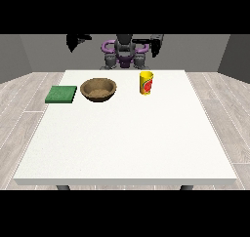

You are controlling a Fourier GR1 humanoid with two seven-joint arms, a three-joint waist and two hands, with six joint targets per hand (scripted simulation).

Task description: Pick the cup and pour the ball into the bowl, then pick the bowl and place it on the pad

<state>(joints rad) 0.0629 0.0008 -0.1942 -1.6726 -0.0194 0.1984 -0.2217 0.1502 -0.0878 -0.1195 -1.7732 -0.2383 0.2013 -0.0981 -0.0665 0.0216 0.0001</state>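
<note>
A yellow cup (146, 82) with a red mark stands upright on the far part of the white table (127, 143), right of centre. Its inside is hidden, so no ball shows. A brown wooden bowl (98, 89) sits left of the cup. A flat green pad (61, 94) lies further left, near the table's left edge. The hand at the view's left (76, 40) hangs raised beyond the table's far edge, well above the pad and bowl. The hand at the view's right (156, 45) is raised too, up and behind the cup. Neither hand touches anything.
The robot's torso (125, 53) stands behind the table's far edge. Grey plank floor surrounds the table. The near half of the tabletop is bare white surface.
</note>
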